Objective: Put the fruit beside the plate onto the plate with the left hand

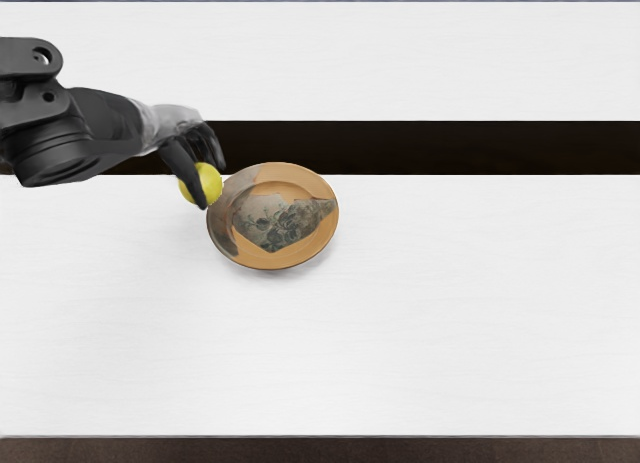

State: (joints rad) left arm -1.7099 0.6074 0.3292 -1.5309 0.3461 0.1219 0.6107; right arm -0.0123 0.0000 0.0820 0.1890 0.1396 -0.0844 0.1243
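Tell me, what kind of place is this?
Likely a computer-made robot practice setup: a plain white table, just one brown plate, and a yellow fruit gripped by the robot's left hand.

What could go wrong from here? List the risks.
1. The left hand grips only part of the round fruit, so it may slip out.
2. The fruit is at the left rim of the plate, not its middle; released there, it could roll off onto the table.
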